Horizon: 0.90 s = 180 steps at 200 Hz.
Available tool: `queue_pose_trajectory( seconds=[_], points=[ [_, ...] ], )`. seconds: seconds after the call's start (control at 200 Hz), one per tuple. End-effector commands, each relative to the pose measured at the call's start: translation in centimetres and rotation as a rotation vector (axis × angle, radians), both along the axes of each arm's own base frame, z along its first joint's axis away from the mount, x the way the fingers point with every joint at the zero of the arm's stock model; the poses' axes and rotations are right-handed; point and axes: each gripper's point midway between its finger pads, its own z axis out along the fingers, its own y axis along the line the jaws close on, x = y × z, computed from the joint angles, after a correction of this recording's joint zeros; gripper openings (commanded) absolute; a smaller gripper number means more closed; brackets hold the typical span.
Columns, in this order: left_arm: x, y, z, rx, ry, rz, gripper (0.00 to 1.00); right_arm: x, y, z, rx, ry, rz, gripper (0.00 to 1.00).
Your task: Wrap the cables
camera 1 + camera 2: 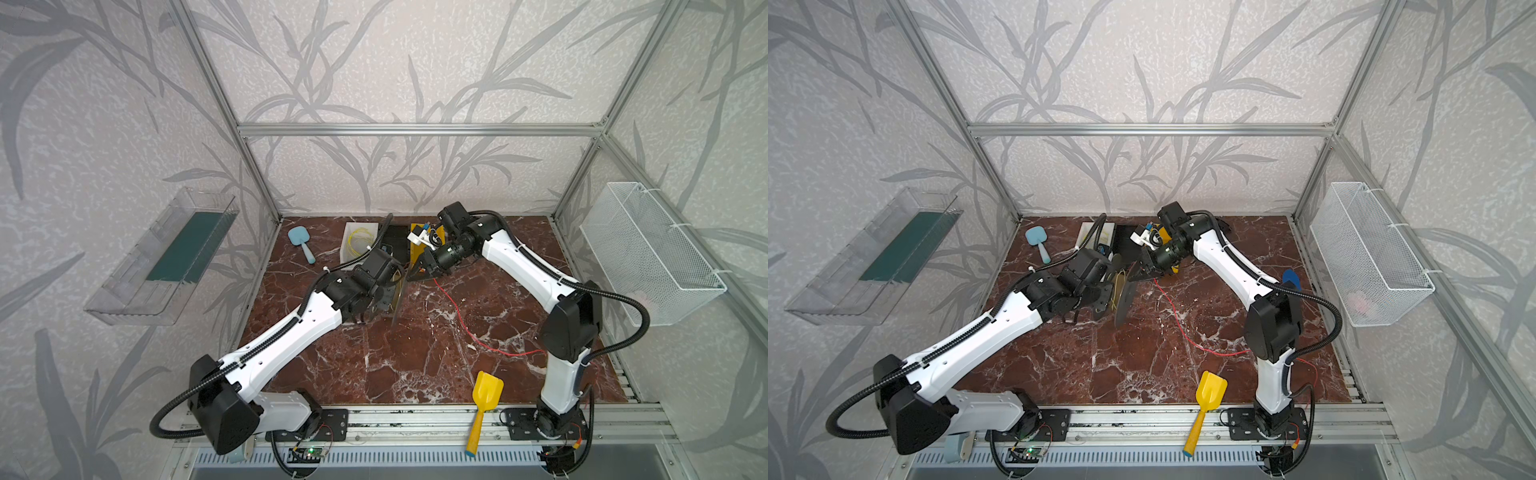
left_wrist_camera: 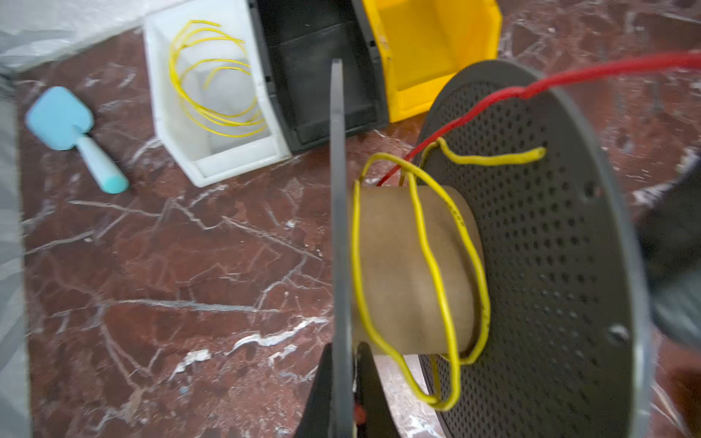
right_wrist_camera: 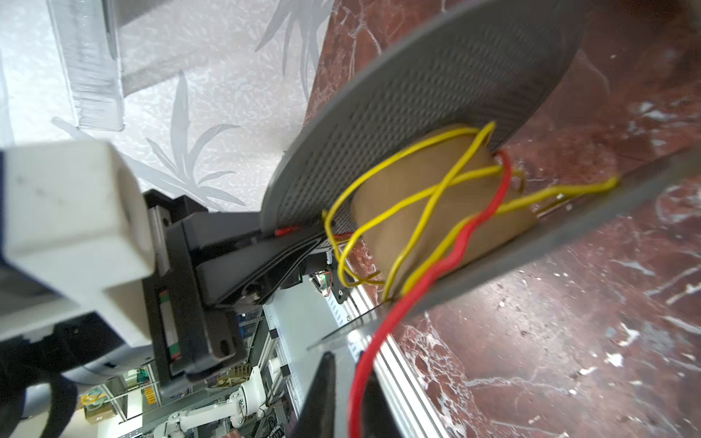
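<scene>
A grey perforated spool (image 2: 538,265) with a brown core (image 2: 394,265) stands on edge mid-table, seen in both top views (image 1: 398,291) (image 1: 1124,301). My left gripper (image 2: 343,402) is shut on the thin edge of one flange. A yellow cable (image 2: 436,273) (image 3: 417,193) lies in loose loops round the core. A red cable (image 3: 455,242) (image 2: 493,94) crosses the core and trails over the table (image 1: 461,320) (image 1: 1179,328). My right gripper (image 3: 347,394) (image 1: 419,270) is beside the spool, jaws slightly apart. The red cable runs loosely between its fingers.
Three bins stand at the back: a white bin (image 2: 235,167) holding a coiled yellow cable (image 2: 212,76), a black bin (image 2: 315,76) and a yellow bin (image 2: 436,57). A light blue scoop (image 1: 301,243) lies back left, a yellow scoop (image 1: 484,403) at the front edge. A wire basket (image 1: 648,249) hangs on the right wall.
</scene>
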Motion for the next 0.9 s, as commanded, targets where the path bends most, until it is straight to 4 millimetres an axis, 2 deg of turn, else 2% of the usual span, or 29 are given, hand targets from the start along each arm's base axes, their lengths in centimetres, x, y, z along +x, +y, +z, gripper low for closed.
queue_pose_trajectory(
  seconds=[0.0, 0.06, 0.09, 0.105, 0.21, 0.26, 0.33, 0.37, 0.635, 0.675, 0.735, 0.815, 0.83, 0.845, 0.895],
  points=[
    [1.6, -0.9, 2.4, -0.073, -0.099, 0.083, 0.0, -4.6, 1.8, 5.8, 0.198, -0.041, 0.104, 0.18],
    [2.0, -1.0, 3.1, -0.092, -0.119, 0.104, 0.0, -5.6, 1.8, 5.1, 0.185, -0.039, 0.105, 0.2],
    [2.1, -1.0, 3.5, -0.097, -0.129, 0.11, 0.0, -5.8, 1.9, 4.1, 0.168, -0.031, 0.101, 0.2],
    [2.2, -1.0, 3.7, -0.097, -0.133, 0.112, 0.0, -6.3, 1.6, 4.7, 0.176, -0.052, 0.099, 0.21],
    [2.4, -0.9, 5.1, -0.118, -0.188, 0.128, 0.0, -7.5, 1.1, 3.1, 0.135, -0.072, 0.085, 0.24],
    [2.4, -0.5, 5.7, -0.127, -0.211, 0.149, 0.0, -7.9, 0.6, 2.2, 0.102, -0.095, 0.068, 0.3],
    [2.4, -0.2, 6.1, -0.146, -0.225, 0.17, 0.0, -9.0, -0.1, 1.6, 0.072, -0.141, 0.053, 0.44],
    [2.4, -0.3, 6.3, -0.164, -0.228, 0.177, 0.0, -9.7, -0.3, 1.3, 0.061, -0.165, 0.047, 0.48],
    [2.4, 0.6, 7.6, -0.224, -0.283, 0.258, 0.0, -13.3, -1.0, -2.5, -0.053, -0.194, 0.036, 0.48],
    [2.5, 0.8, 7.9, -0.236, -0.299, 0.275, 0.0, -13.9, -1.1, -2.9, -0.075, -0.204, 0.042, 0.46],
    [2.6, 1.1, 8.2, -0.248, -0.32, 0.302, 0.0, -15.2, -0.9, -3.1, -0.087, -0.239, 0.068, 0.33],
    [2.8, 1.6, 8.4, -0.254, -0.332, 0.347, 0.0, -16.8, -0.5, -2.7, -0.092, -0.31, 0.104, 0.0],
    [2.9, 1.6, 8.4, -0.259, -0.332, 0.352, 0.0, -16.7, -0.6, -2.6, -0.094, -0.319, 0.1, 0.0],
    [2.9, 1.6, 8.5, -0.269, -0.332, 0.357, 0.0, -17.8, -0.3, -2.5, -0.088, -0.33, 0.13, 0.0],
    [3.2, 1.4, 8.6, -0.303, -0.326, 0.371, 0.0, -18.9, -0.1, -2.4, -0.081, -0.341, 0.153, 0.0]
  ],
)
